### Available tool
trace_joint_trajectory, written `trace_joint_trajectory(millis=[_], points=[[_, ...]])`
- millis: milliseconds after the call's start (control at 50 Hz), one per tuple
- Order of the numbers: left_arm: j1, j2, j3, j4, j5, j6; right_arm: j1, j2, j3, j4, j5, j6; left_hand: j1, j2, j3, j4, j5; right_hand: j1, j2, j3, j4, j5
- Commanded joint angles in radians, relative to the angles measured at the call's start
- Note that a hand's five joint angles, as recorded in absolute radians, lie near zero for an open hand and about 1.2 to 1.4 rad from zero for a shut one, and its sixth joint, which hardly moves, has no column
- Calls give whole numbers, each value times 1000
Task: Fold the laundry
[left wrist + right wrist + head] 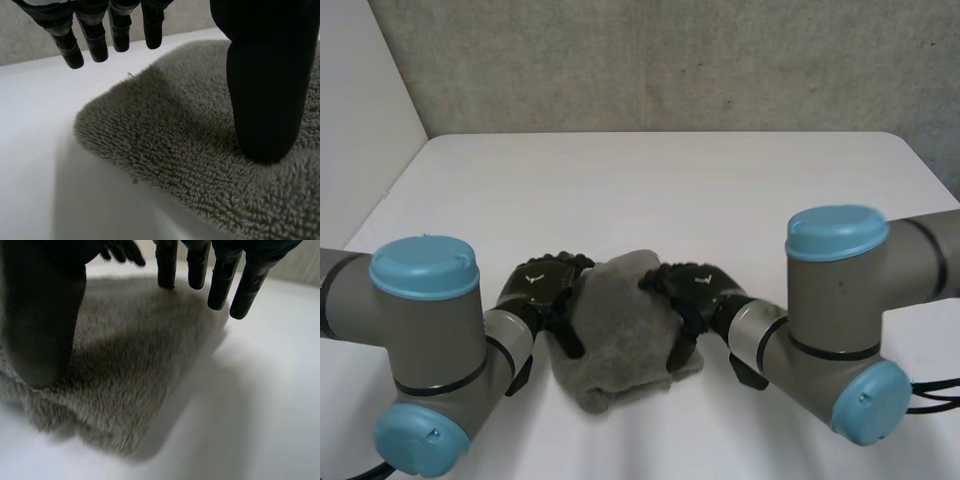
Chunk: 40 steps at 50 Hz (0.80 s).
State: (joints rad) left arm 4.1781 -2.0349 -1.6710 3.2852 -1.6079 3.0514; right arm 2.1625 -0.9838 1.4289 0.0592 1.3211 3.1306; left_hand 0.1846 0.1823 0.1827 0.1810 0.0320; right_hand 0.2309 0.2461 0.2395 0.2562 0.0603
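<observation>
Towel (625, 335): grey terry, folded into a thick lump, lower centre of the head view on the white table (650, 190), between both hands. At its left edge sits the left hand (542, 285), at its right edge the right hand (698, 288). Left wrist view: thumb (265, 100) planted on top of the cloth (165, 130), fingers (95, 42) straight, slightly apart, hanging clear of it past a rounded corner. No pinch. Right wrist view, same pose: thumb (42, 330) down on the pile (135, 365), fingers (220, 287) straight and spread over its far edge, gripping nothing.
</observation>
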Motion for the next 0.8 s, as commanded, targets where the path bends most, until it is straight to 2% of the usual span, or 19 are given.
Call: trace_joint_trajectory(millis=[20,60,80,120,140,180,240,280,300,340,380,540,680,800], points=[[-3,65,36,-6,-1,3,3,27,-27,7,12,-35,20,22,22,24,-2,-56,-72,-65,-82,-60],[-3,101,50,-16,-1,3,2,-60,-60,34,23,-56,17,19,19,21,-5,-56,-72,-65,-82,-60],[-3,142,69,-36,0,4,2,-61,-61,34,23,-56,17,19,19,21,-5,-56,-72,-65,-82,-60],[-1,186,102,-64,0,4,-13,-210,-91,50,39,-57,17,19,19,21,-5,-56,-72,-65,-82,-60],[0,238,147,-103,0,3,-13,-211,-91,50,40,-56,14,17,16,18,-8,-56,-72,-65,-82,-60],[2,279,189,-142,0,3,-64,-341,-137,50,88,-46,11,14,13,15,-11,-56,-72,-65,-82,-60],[14,364,275,-218,-3,1,-84,-389,-168,56,132,-43,14,16,16,18,-8,-56,-72,-65,-82,-60],[22,401,316,-252,-6,1,-115,-447,-215,77,229,-44,14,17,16,18,-8,-56,-72,-65,-82,-60],[40,432,353,-281,-13,3,-115,-447,-215,77,230,-44,14,17,16,18,-8,-56,-72,-65,-82,-60],[65,456,384,-309,-27,3,-138,-457,-249,146,306,-55,23,25,25,27,1,-56,-72,-65,-82,-60],[109,481,436,-360,-47,13,-151,-457,-260,178,322,-55,32,34,34,35,10,-56,-72,-65,-82,-60],[120,469,467,-417,-55,96,-162,-428,-275,220,329,-67,44,46,45,47,22,-56,-72,-65,-82,-60],[120,464,461,-415,-53,99,-148,-423,-275,218,317,-87,38,40,40,41,16,-56,-72,-65,-82,-60],[117,463,455,-414,-50,101,-145,-421,-257,218,242,-167,26,28,28,30,4,-56,-72,-65,-82,-60]])
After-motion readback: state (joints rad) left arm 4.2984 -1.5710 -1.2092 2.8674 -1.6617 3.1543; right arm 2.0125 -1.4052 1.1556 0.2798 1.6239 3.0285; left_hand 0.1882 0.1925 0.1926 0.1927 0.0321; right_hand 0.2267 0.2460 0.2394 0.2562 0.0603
